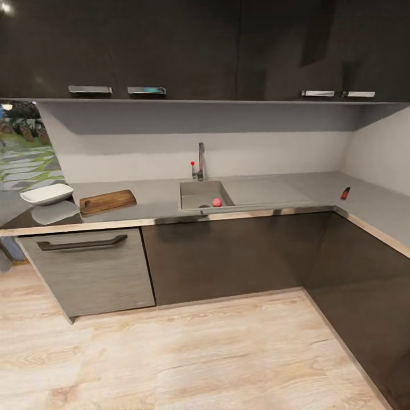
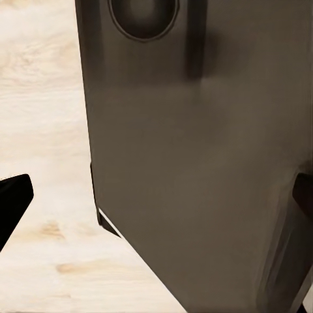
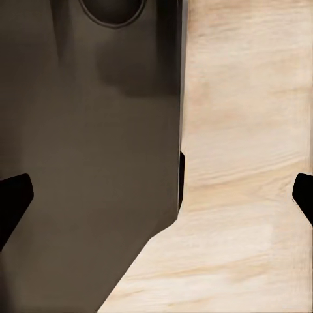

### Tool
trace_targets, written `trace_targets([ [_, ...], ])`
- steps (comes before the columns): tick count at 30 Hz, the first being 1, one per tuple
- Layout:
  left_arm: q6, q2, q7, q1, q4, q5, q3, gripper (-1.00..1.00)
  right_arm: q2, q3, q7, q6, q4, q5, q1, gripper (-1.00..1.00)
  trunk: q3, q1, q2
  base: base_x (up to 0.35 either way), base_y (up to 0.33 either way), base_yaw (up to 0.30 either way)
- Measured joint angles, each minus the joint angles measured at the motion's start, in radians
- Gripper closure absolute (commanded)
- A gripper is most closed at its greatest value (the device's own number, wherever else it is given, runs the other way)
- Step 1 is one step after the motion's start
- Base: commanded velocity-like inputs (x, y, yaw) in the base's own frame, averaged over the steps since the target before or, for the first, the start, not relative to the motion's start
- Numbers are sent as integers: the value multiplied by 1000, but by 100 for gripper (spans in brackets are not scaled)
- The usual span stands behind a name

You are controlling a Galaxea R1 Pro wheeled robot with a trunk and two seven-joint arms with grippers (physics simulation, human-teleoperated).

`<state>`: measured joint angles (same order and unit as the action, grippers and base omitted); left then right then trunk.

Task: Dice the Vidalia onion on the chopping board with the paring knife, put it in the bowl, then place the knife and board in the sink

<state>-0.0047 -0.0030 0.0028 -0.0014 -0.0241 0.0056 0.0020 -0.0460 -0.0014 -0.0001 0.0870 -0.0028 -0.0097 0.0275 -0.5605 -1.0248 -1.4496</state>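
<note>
The sink (image 1: 196, 193) is set into the grey countertop (image 1: 267, 191) straight ahead, with its chrome tap (image 1: 201, 162) behind it. A small pink round onion (image 1: 217, 202) lies in the basin's front right corner. To the left of the sink rests the brown chopping board (image 1: 107, 201), and the white bowl (image 1: 46, 194) stands beyond it at the counter's left end. The paring knife (image 1: 345, 193) lies far right near the corner. My left gripper (image 2: 156, 199) and right gripper (image 3: 156, 194) both hang open and hold nothing, beside my own grey body, over the wooden floor.
A grey appliance front with a dark bar handle (image 1: 82, 244) sits under the board. Dark cabinet fronts (image 1: 228, 256) run below the counter, which turns toward me along the right wall. Upper cabinets (image 1: 188, 45) hang above. Pale wooden floor (image 1: 188, 353) lies between me and the counter.
</note>
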Motion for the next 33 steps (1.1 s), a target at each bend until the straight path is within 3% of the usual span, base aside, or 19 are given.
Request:
trace_targets([
  [33,0,0,0,0,0,0,0,-100,1,0,0,0,0,0,0,-100,0,0,0,29,121,281],
])
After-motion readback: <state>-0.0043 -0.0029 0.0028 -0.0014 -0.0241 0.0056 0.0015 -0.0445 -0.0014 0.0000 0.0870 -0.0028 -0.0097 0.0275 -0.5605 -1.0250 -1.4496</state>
